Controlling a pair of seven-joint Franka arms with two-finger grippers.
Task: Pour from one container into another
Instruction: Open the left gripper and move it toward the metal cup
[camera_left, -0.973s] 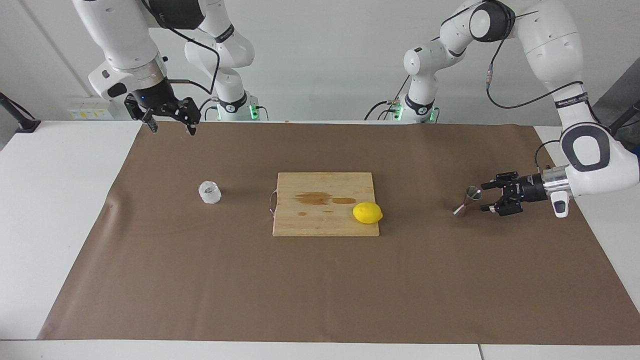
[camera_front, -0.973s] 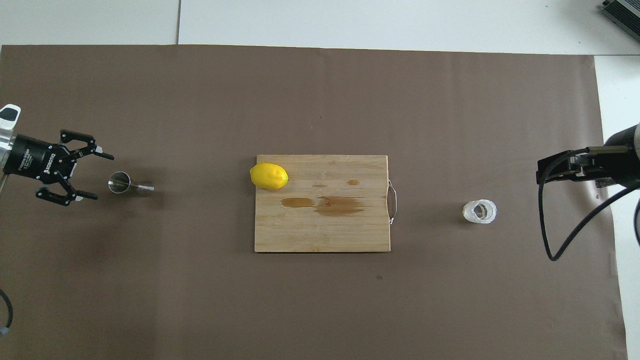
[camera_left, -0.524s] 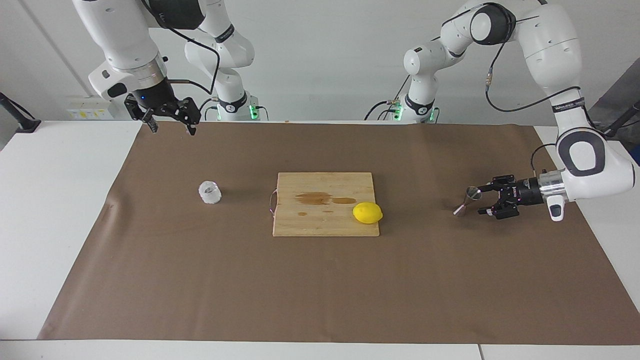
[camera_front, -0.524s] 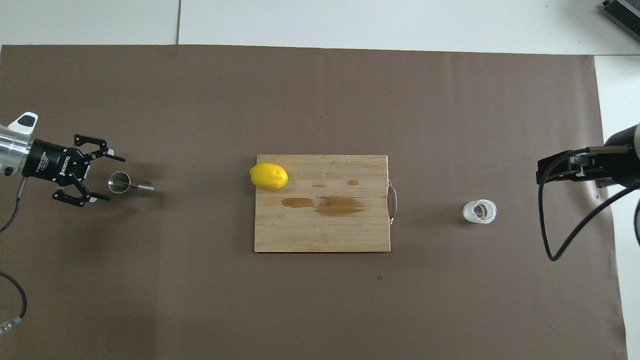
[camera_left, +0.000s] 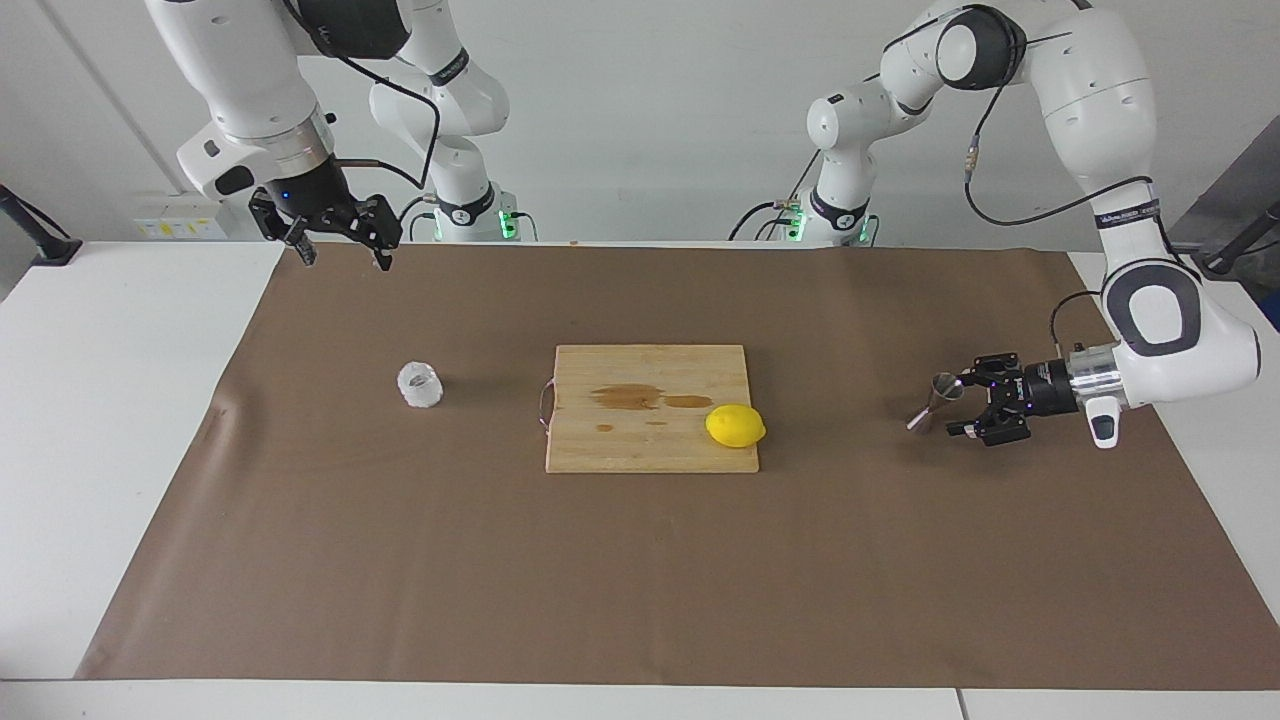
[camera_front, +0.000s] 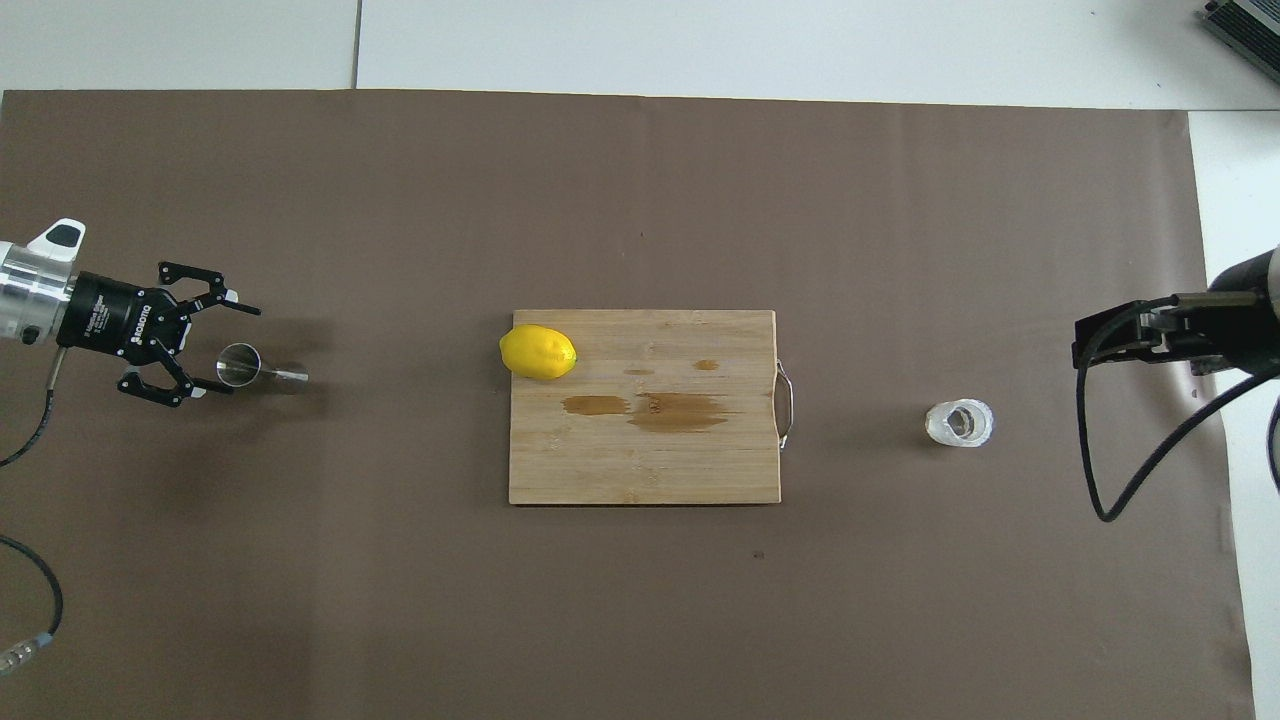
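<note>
Jigger (camera_front: 240, 364) between open "ROBOTIQ"-lettered left gripper (camera_front: 228, 350) fingers (camera_front: 245, 310)

White lettering reading "ROBOTIQ" runs along the black body of the left gripper (camera_front: 222, 338), seen from overhead. A band of small print circles the left arm's forearm in the facing view, too fine to read.
</note>
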